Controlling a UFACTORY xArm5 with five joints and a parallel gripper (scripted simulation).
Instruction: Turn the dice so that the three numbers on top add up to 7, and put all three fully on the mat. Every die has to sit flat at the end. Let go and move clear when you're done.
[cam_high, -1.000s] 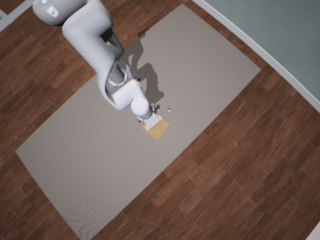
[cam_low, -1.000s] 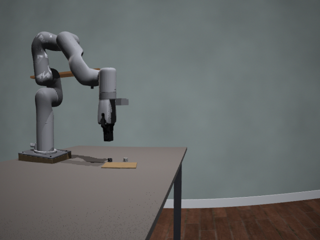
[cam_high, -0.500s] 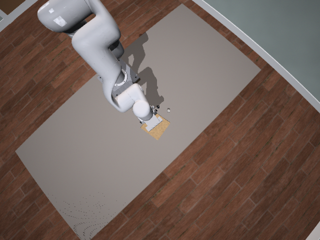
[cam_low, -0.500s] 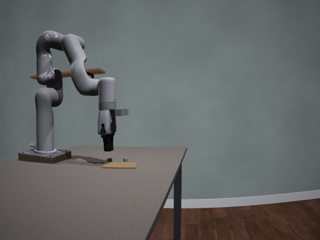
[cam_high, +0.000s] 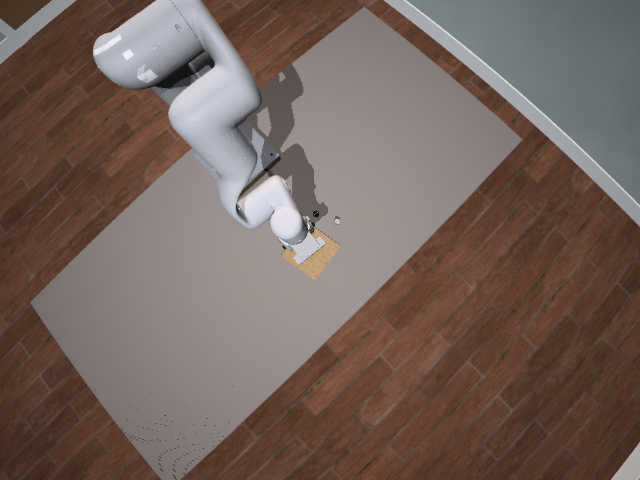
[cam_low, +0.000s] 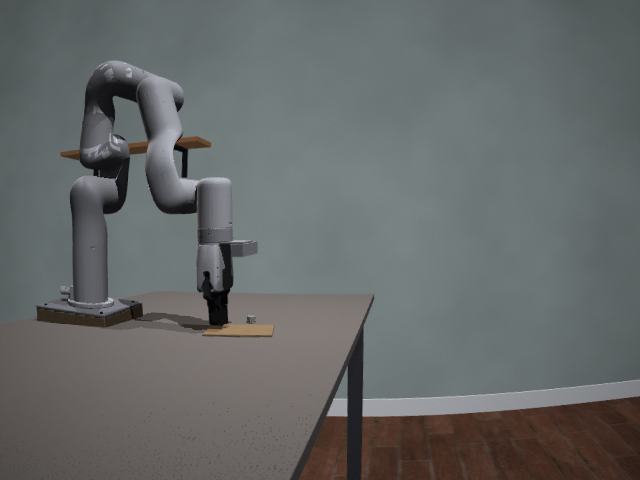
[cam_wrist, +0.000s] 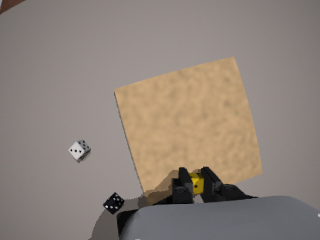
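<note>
My gripper (cam_wrist: 192, 180) is shut on a yellow die (cam_wrist: 196, 180) and holds it low over the near edge of the tan mat (cam_wrist: 188, 122). In the side view the gripper (cam_low: 217, 315) reaches down to the mat (cam_low: 239, 330), almost touching it. A white die (cam_wrist: 79, 151) and a black die (cam_wrist: 114, 203) lie on the grey table left of the mat, off it. They also show from above as the black die (cam_high: 315, 213) and the white die (cam_high: 337, 220) beside the mat (cam_high: 313, 256). I cannot read their top numbers.
The arm's base (cam_low: 87, 310) stands at the far left of the table. A wooden shelf (cam_low: 135, 147) hangs behind the arm. The table's right edge (cam_low: 341, 372) drops to the wooden floor.
</note>
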